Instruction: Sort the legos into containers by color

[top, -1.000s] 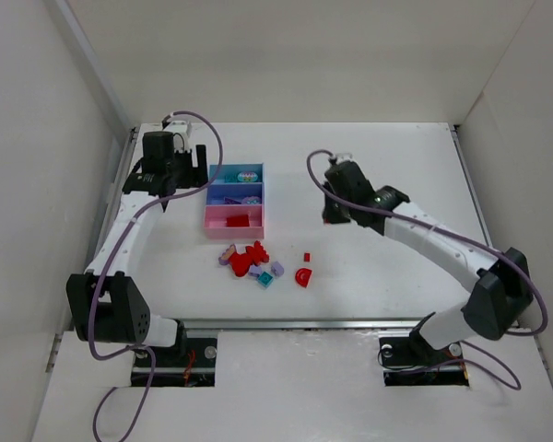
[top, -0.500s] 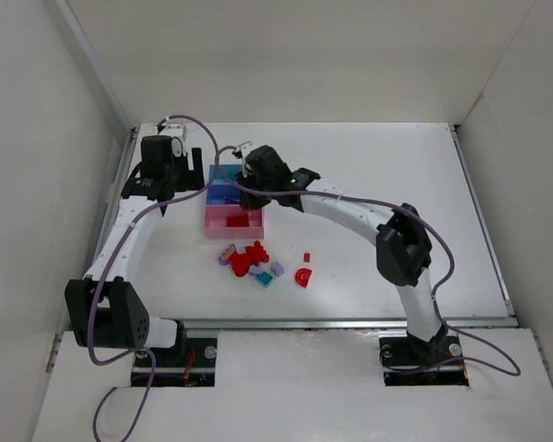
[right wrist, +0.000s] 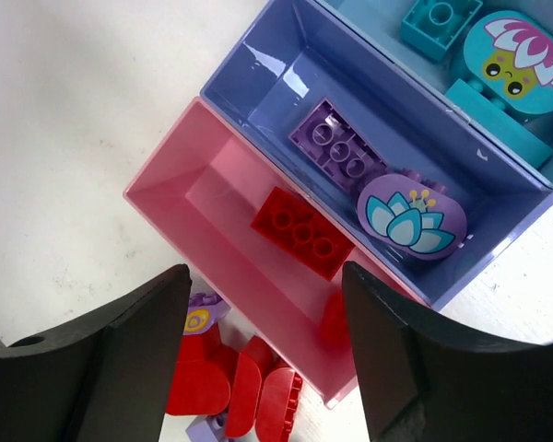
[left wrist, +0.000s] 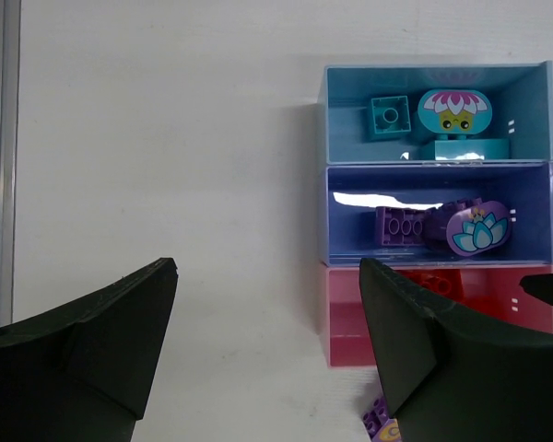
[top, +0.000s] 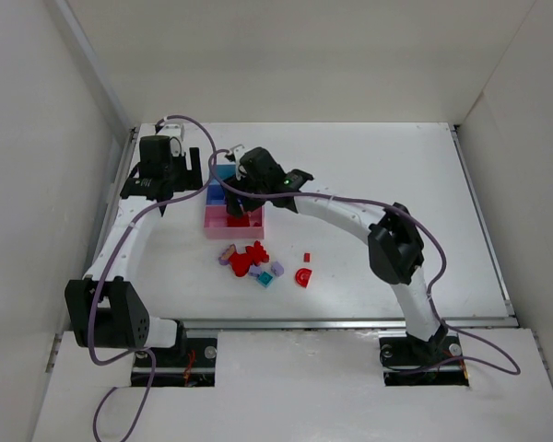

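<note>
While the right pincer (right wrist: 264, 270) hovers spread and empty over the pink tray (right wrist: 230, 198), a red brick (right wrist: 302, 232) lies inside — red matched to its closest colour. The left pincer (left wrist: 267, 267) hangs spread beside the trays (left wrist: 438, 164); loose legos (top: 249, 260) dot the bench (top: 396, 166).

Three trays (top: 230, 231) — one light blue tray (left wrist: 346, 147), one purple-blue tray (left wrist: 350, 212), one pink tray (left wrist: 350, 322). Two purple legos (left wrist: 401, 226) in the middle one — a brick (right wrist: 339, 152) and a round flower piece (right wrist: 410, 216). Two arms: left arm (top: 129, 230), right arm (top: 336, 207).
</note>
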Motion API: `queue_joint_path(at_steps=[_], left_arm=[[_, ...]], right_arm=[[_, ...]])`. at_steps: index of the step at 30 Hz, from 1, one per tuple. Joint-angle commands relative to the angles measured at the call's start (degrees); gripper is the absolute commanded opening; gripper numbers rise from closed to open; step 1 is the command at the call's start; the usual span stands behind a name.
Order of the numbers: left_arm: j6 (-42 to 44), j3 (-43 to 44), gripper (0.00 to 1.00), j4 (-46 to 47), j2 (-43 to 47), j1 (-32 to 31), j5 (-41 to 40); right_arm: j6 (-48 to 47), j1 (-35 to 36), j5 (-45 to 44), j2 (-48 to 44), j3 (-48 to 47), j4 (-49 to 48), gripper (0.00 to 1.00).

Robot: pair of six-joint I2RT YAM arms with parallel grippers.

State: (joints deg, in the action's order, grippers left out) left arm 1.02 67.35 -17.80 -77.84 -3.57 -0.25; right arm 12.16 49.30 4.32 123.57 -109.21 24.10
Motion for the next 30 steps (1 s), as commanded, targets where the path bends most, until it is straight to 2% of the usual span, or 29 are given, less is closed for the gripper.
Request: queue_joint_path(at_steps=[1, 3, 5, 10, 15, 19, 24, 30], left_arm=[[0.0, -0.3, 0.77, 1.9, 1.1, 0.1, 0.0], [0.0, -0.3, 0.77, 1.9, 1.1, 0.1, 0.0], [0.0, -0.3, 0.77, 1.9, 1.1, 0.1, 0.0], [0.0, -0.3, 0.77, 1.9, 1.1, 0.1, -0.5], [-0.5, -0.3, 0.77, 1.9, 0.6, 0.1, -0.5], [-1.0, -0.8, 0.77, 2.4, 0.6, 0.1, 0.1], [-1.0, -1.3, 0.77, 2.4, 0.6, 0.1, 0.7], [-1.0, -1.9, 0.77, 2.4, 1.1, 0.1, 0.1]], right_arm=[[-0.8, 0.0, 0.3, -3.9, -3.6, -1.0, 0.72], [-0.8, 0.0, -1.1, -5.8, -4.2, 0.5, 0.72], [0.0, 0.0, -4.2, -11.0, -0.8, 1.8, 0.72], [8.7, -3.9, -12.4, -24.1, 17.2, 2.2, 0.72], [16.3, -9.1, -8.7, -26.5, 31.4, 9.9, 0.70], [15.1, -9.8, -8.1, -23.4, 32.2, 11.4, 0.70], [12.9, -9.8, -5.2, -17.2, 29.7, 14.1, 0.60], [12.9, -9.8, -5.7, -16.7, 29.7, 16.6, 0.55]])
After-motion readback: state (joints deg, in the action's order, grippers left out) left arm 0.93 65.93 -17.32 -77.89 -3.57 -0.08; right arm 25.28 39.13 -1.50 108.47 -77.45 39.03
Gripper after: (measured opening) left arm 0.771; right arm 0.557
